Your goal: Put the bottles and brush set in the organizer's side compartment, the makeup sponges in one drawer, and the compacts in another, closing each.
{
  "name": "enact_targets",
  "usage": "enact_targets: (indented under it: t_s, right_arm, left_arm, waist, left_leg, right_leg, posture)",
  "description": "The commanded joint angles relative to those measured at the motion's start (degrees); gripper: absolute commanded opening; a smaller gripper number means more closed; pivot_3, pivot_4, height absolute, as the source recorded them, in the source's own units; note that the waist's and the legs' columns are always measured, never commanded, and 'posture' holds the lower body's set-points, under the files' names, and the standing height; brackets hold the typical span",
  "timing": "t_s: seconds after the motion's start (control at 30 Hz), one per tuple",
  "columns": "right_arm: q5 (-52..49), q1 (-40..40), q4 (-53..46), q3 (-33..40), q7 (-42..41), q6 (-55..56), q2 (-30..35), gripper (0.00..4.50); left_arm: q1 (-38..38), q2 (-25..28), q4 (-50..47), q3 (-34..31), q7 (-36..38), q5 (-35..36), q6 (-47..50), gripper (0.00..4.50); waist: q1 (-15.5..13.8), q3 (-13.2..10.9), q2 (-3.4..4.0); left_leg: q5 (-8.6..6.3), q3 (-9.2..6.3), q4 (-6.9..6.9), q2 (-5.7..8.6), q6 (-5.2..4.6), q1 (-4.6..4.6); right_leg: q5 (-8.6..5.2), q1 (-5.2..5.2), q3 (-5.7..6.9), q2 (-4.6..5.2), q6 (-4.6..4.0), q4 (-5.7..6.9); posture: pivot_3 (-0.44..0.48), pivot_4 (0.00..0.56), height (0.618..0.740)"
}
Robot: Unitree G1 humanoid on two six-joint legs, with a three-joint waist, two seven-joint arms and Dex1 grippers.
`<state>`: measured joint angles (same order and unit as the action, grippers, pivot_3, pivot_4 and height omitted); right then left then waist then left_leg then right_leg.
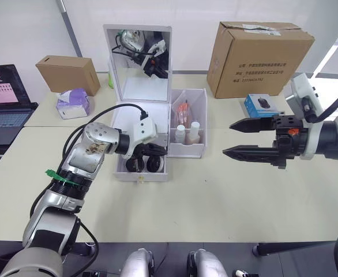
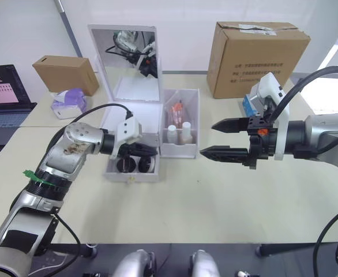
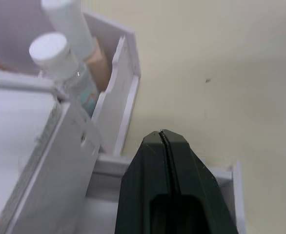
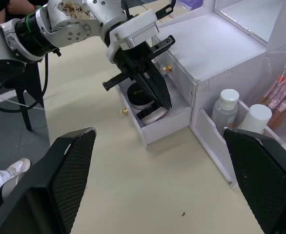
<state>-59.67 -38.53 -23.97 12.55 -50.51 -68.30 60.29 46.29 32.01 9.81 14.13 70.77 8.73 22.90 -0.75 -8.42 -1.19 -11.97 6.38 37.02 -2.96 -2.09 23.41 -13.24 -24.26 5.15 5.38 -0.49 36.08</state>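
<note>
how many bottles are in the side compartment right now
2. Both white-capped bottles stand side by side at the front of the side compartment: one nearer the drawers, the other nearer the outer wall. More could be hidden behind them.

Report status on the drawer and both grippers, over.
Left gripper fingers shut, over the open lower drawer. Right gripper open, hovering beside the organizer. Two compacts in the drawer; bottles in the side compartment. Nothing blocking.

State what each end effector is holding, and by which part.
Nothing. The left end effector is shut and empty above the open drawer; the right end effector is open, empty.
</note>
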Motion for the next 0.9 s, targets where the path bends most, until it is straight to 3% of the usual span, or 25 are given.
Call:
enact_targets:
  t_s: [0.03,0.37,0.9]
  right_arm:
    - [-0.3,-1.3,-0.3,1.5,0.2,1.4,0.6,4.50]
    - [-0.4,-1.5,-0.2,1.4,0.5,1.5,0.5,4.50]
    - [-0.7,-1.1,-0.5,1.9,1.2,1.5,0.3,4.50]
  left_arm:
    - [2.0,0.7,-3.2,-1.6,0.3,1.6,1.2,0.03]
    - [6.7,6.3,-4.8,5.3,7.3,-3.3,0.5,0.03]
    - [8.9,4.5,-2.5,9.2,8.4,-7.9,-4.3,0.03]
  waist:
    - [0.0,0.0,0.00]
    - [0.0,0.0,0.00]
    - [0.0,0.0,0.00]
  left_leg:
    - [0.00,0.00,0.00,0.00,0.00,-0.01]
    - [0.00,0.02,0.00,0.02,0.00,-0.04]
    - [0.00,0.02,0.02,0.01,-0.01,-0.01]
  right_leg:
    - [0.00,0.01,0.00,0.00,0.00,0.00]
    - [0.00,0.01,-0.03,-0.03,0.00,0.00]
    - [0.00,-0.01,-0.04,-0.05,0.00,0.01]
  posture:
    - [0.000,0.150,0.731]
    - [0.000,0.150,0.731]
    - [0.000,0.150,0.731]
